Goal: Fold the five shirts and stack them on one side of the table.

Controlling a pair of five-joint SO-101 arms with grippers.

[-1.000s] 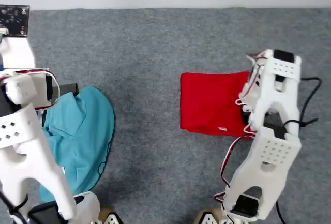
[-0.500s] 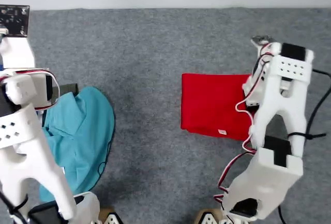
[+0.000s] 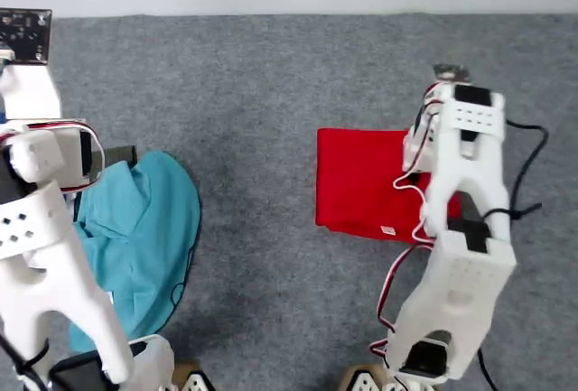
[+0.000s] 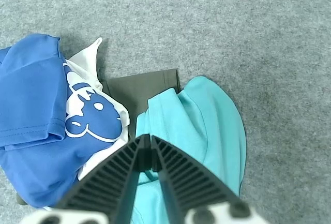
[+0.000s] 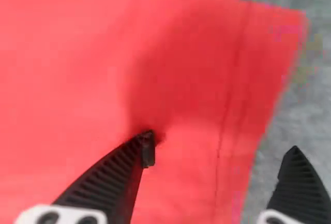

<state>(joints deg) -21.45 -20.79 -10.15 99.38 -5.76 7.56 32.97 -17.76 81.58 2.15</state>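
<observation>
Your right pincer (image 5: 221, 150) is spread open over the red shirt (image 3: 361, 179), one finger on the cloth and the other past its edge above the worktop (image 3: 262, 75). Left pincer (image 4: 150, 154) is closed and empty over the teal shirt (image 4: 207, 125) in the pile. Red looks folded. Next, probably nip that edge and slide it aside.

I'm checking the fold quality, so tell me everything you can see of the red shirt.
The red shirt is plain cloth, folded into a rectangle, flat on the grey felt-like table toward its right side. A small white tag shows at its near edge. The right gripper hangs open over its right edge, one fingertip seemingly touching the fabric.
</observation>
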